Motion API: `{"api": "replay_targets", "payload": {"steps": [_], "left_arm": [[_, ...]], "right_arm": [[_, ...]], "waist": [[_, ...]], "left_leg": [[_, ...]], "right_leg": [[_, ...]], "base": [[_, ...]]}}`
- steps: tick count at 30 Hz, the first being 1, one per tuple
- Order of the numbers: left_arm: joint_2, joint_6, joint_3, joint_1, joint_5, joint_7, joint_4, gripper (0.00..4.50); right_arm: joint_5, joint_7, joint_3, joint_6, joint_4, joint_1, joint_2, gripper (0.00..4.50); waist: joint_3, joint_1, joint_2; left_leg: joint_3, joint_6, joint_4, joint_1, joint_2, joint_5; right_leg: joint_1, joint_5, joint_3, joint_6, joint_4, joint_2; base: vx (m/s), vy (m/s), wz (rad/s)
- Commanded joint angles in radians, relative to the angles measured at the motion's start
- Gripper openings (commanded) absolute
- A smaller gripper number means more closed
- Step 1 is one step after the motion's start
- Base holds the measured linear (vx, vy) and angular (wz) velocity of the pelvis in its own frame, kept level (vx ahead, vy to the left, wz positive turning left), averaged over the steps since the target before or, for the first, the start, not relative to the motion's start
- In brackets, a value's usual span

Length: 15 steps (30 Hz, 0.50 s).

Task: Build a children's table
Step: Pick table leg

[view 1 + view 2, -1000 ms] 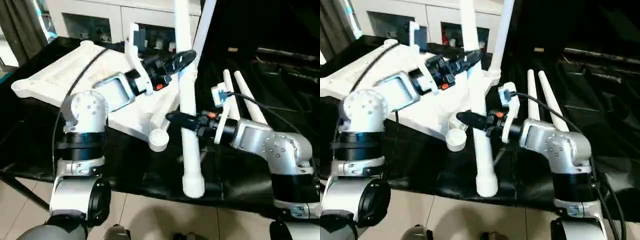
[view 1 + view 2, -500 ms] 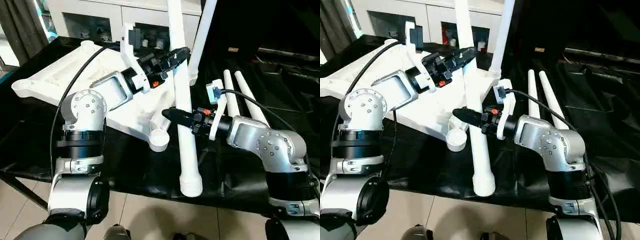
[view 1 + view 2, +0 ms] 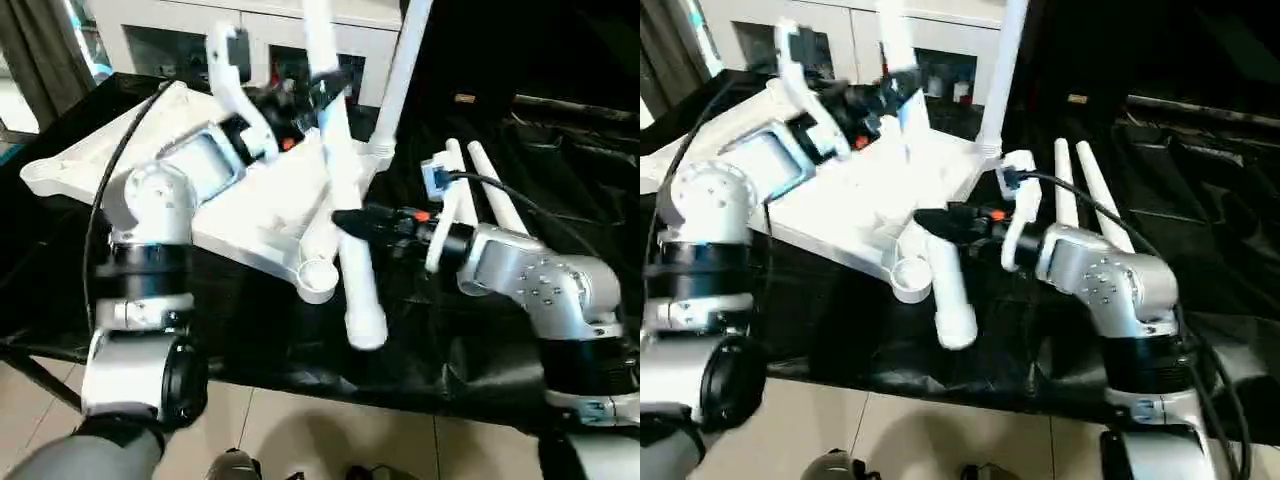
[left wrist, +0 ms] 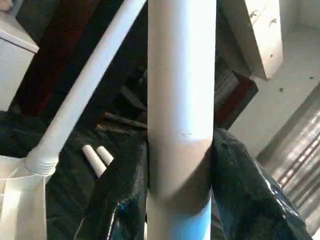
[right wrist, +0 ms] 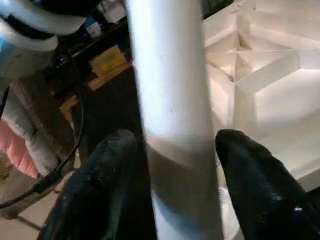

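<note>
With my left pincer (image 3: 322,88) clamped on the leg (image 3: 345,215) at frame centre and my right pincer (image 3: 350,222) spread around it, I should steer its thick end squarely over the corner socket (image 3: 316,274).

Head pair: two eyes set slightly apart, looking forward and down over both forearms at the black tabletop (image 3: 300,350).
Left wrist: close, sighting along the left tool (image 4: 180,200) at the leg (image 4: 181,90).
Right wrist: close, along the right tool (image 5: 175,200).
Shared: all four views include that leg.
</note>
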Motion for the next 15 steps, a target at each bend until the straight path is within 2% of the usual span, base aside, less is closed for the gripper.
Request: {"api": "replay_targets", "payload": {"steps": [1,2,6,9,11,15], "left_arm": [[0.016,-0.018,-0.003,-0.036,0.006,-0.008,0.017,1.54],[0.021,-0.020,-0.002,-0.042,0.006,-0.013,0.024,1.54],[0.028,-0.016,0.005,-0.055,-0.001,-0.035,0.034,1.54],[0.025,-0.006,0.017,-0.061,-0.019,-0.040,0.036,1.54],[0.023,0.005,0.029,-0.068,-0.039,-0.043,0.042,1.54],[0.024,0.013,0.032,-0.071,-0.053,-0.049,0.044,1.54]], "right_arm": [[0.009,0.035,0.002,0.016,-0.037,0.010,-0.037,2.86],[0.012,0.051,0.007,0.020,-0.045,0.016,-0.049,2.86],[0.020,0.078,0.020,0.031,-0.057,0.033,-0.076,2.86],[0.015,0.072,0.025,0.046,-0.042,0.039,-0.078,2.60],[-0.010,0.076,0.053,0.043,-0.018,0.048,-0.083,2.39],[-0.028,0.086,0.079,0.039,-0.011,0.059,-0.089,2.06]], "waist": [[-0.084,0.002,0.008],[-0.083,0.002,0.006],[-0.083,0.001,0.006],[-0.083,0.001,0.006],[-0.083,0.000,0.003],[-0.083,0.001,0.004]], "left_leg": [[-0.001,-0.029,-0.068,0.017,0.009,-0.157],[-0.002,-0.029,-0.070,0.014,0.009,-0.155],[-0.001,-0.024,-0.067,0.014,0.008,-0.154],[-0.002,-0.027,-0.067,0.014,0.009,-0.158],[-0.001,-0.028,-0.066,0.015,0.009,-0.162],[-0.001,-0.026,-0.066,0.015,0.009,-0.163]], "right_leg": [[0.067,-0.317,0.037,-0.068,-0.080,-0.064],[0.071,-0.311,0.037,-0.069,-0.078,-0.064],[0.070,-0.312,0.037,-0.079,-0.078,-0.065],[0.070,-0.327,0.036,-0.090,-0.079,-0.067],[0.070,-0.332,0.035,-0.093,-0.079,-0.067],[0.069,-0.340,0.035,-0.095,-0.080,-0.068]], "base": [[0.000,0.000,0.00],[0.000,0.000,0.00],[0.000,0.000,0.00],[0.000,0.000,0.00],[0.000,0.000,0.00],[0.000,0.000,0.00]]}}
